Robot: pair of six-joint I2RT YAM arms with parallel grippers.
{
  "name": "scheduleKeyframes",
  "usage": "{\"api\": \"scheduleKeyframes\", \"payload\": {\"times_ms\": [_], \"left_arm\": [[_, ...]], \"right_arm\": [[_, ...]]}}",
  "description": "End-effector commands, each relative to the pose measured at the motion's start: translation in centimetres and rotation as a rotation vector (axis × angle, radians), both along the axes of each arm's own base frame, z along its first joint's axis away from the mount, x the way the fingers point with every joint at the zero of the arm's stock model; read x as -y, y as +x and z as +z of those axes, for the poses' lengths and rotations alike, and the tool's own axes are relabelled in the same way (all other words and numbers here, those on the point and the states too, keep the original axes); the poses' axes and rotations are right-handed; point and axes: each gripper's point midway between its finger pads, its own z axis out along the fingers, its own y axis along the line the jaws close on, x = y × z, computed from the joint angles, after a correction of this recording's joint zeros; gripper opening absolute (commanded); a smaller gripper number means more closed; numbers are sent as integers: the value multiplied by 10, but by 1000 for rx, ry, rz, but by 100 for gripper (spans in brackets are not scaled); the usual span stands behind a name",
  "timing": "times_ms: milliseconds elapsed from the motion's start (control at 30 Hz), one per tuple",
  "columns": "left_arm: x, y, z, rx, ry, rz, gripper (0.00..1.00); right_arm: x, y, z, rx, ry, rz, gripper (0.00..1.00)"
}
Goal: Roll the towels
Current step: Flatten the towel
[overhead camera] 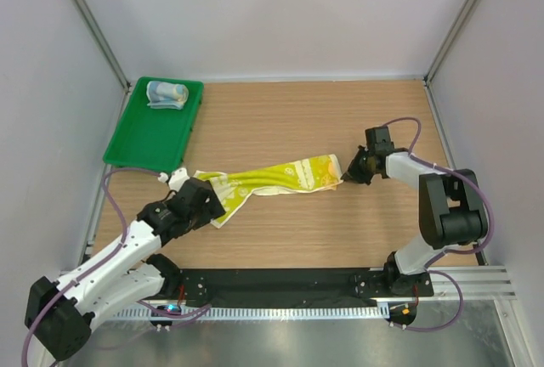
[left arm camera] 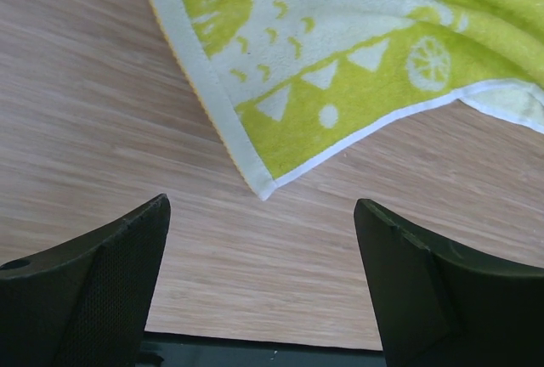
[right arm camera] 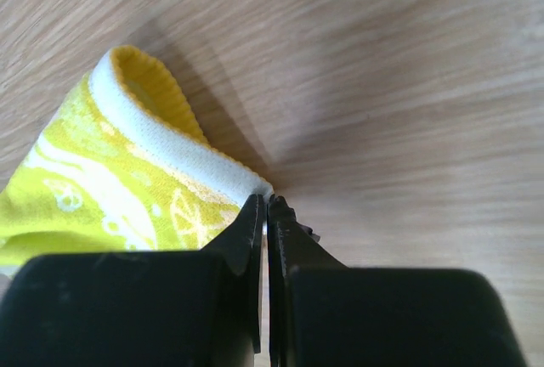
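Boxed in by plain white panels (overhead camera: 272, 10) behind, left and right of a light wooden table (overhead camera: 280, 112). Joined above the table's far corners by grey metal posts (overhead camera: 89, 19). Edged along the table's near side with a black strip (overhead camera: 280, 282), then brushed metal (overhead camera: 297, 341). Lit evenly and softly, faint shadows only.

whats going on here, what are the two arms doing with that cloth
The two arms are working on the yellow-green towel, which lies stretched out and rumpled across the table between them. The right gripper is shut on the towel's right corner. The left gripper is open just short of the opposite corner, with nothing between its fingers. The light blue towel already sits rolled up in the far corner of the green tray.
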Motion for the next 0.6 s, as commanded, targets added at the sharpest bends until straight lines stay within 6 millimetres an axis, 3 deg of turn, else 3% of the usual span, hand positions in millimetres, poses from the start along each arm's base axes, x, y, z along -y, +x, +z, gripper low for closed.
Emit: {"api": "scheduleKeyframes", "payload": {"times_ms": [0, 200, 433, 533, 567], "left_arm": [[4, 3, -13, -39, -51, 27, 89], [20, 11, -38, -89, -98, 2, 78], [33, 16, -71, -177, -78, -25, 70], [40, 20, -74, -186, -93, -39, 57], [40, 20, -77, -201, -85, -45, 46]], "right_arm": [[5, -3, 31, 67, 15, 2, 1], [7, -9, 57, 107, 52, -5, 1], [4, -18, 67, 124, 75, 4, 1], [3, -21, 66, 116, 82, 10, 1], [2, -22, 65, 114, 87, 12, 1]]}}
